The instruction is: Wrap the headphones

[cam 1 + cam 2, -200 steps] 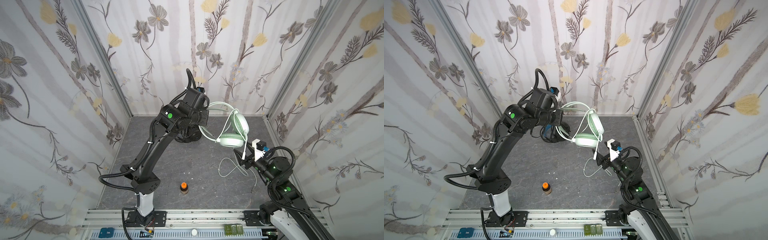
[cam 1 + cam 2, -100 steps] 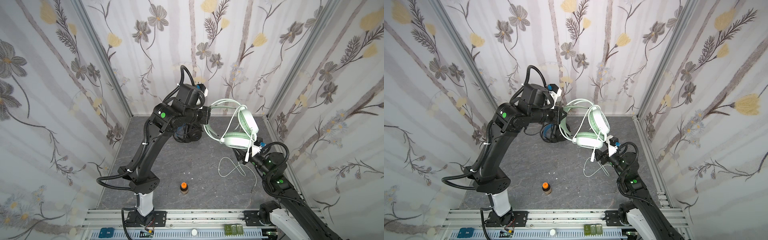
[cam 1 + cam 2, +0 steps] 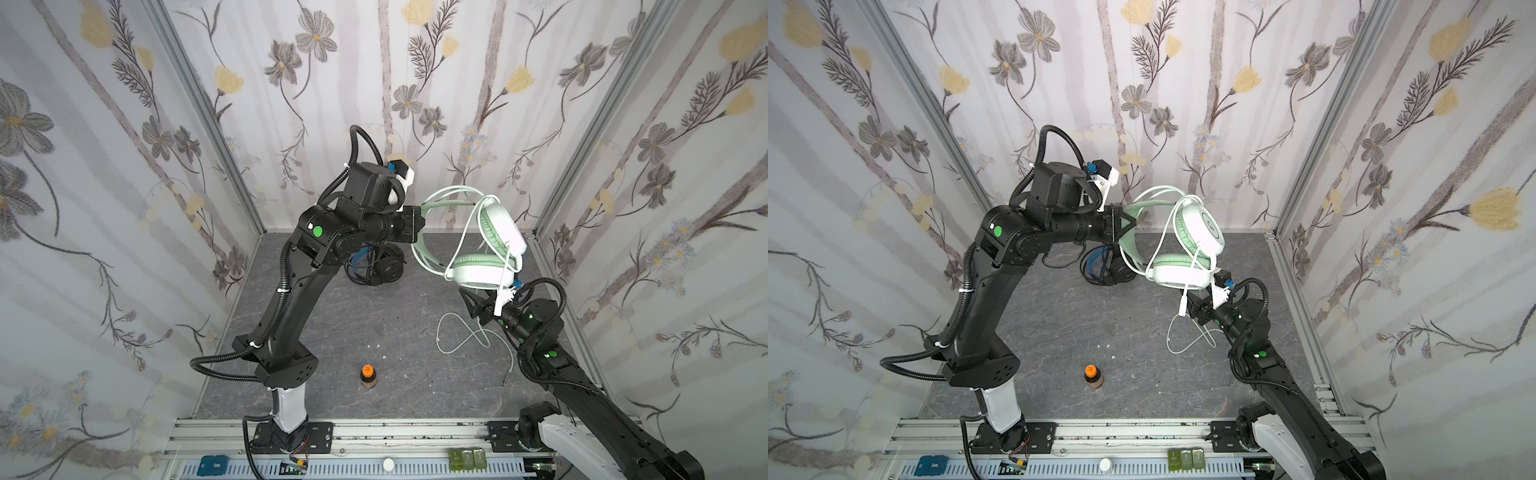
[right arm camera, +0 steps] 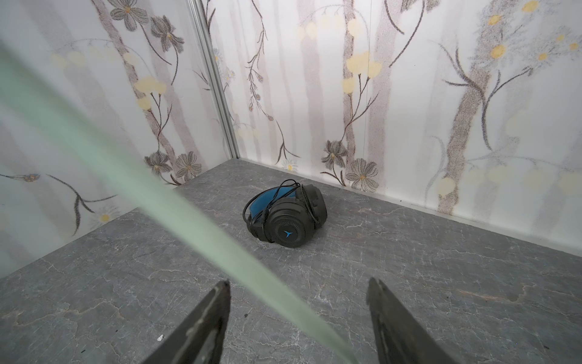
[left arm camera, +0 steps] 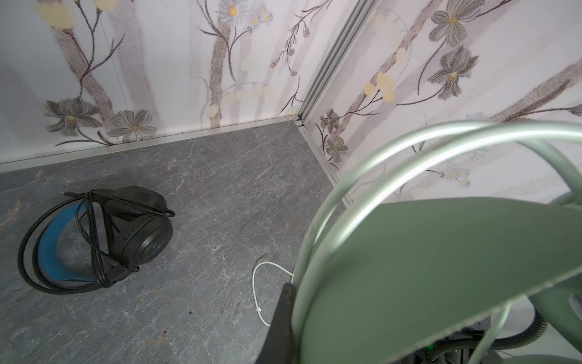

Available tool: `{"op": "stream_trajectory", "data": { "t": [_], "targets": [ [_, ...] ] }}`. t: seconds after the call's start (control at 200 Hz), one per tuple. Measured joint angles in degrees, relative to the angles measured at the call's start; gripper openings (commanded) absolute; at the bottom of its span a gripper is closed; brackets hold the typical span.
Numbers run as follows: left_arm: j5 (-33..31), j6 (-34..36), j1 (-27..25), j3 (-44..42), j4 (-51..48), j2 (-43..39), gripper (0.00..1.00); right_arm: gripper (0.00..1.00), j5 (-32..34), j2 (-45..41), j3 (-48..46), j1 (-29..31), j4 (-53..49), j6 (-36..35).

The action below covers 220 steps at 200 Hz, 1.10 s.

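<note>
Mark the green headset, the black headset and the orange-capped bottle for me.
green headset [image 3: 478,277]: in a top view, on the white shell of the lower ear cup.
black headset [image 4: 285,234]: right wrist view, on the outer face of the near ear cup.
bottle [image 3: 368,380]: in a top view, on its brown body.

The black headset lies on the grey veined floor, its blue inner band showing and its black cable looped over the ear cups (the cup facing the camera carries a small blue mark). Just beyond the headset, two flowered walls meet at a metal corner post. Well short of the headset, the right gripper shows two dark fingers set wide apart. A blurred pale green strand slants past the headset and runs between them, close to one finger.
</note>
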Motion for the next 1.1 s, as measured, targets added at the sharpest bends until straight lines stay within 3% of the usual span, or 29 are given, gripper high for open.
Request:
{"op": "stream_trajectory", "data": {
  "t": [0.819, 0.954, 1.014, 1.099],
  "targets": [
    [3.7, -5.6, 3.3, -2.4, 9.8, -0.1, 0.0, 0.18, 2.7, 5.5, -1.0, 0.0, 1.2, 0.3],
    [4.8, -6.4, 3.6, -3.1, 11.8, -0.3, 0.0, 0.09, 4.5, 5.7, -0.9, 0.1, 0.2, 0.0],
    [5.0, -7.1, 3.6, -4.2, 12.8, -0.7, 0.0, 0.0, 5.2, 5.7, -0.5, 0.4, -0.7, -0.9],
    [4.5, -7.9, 3.6, -7.3, 14.4, -2.1, 0.0, 0.0, 6.1, 5.7, 0.0, 1.0, -1.8, -1.5]
  ]
}}
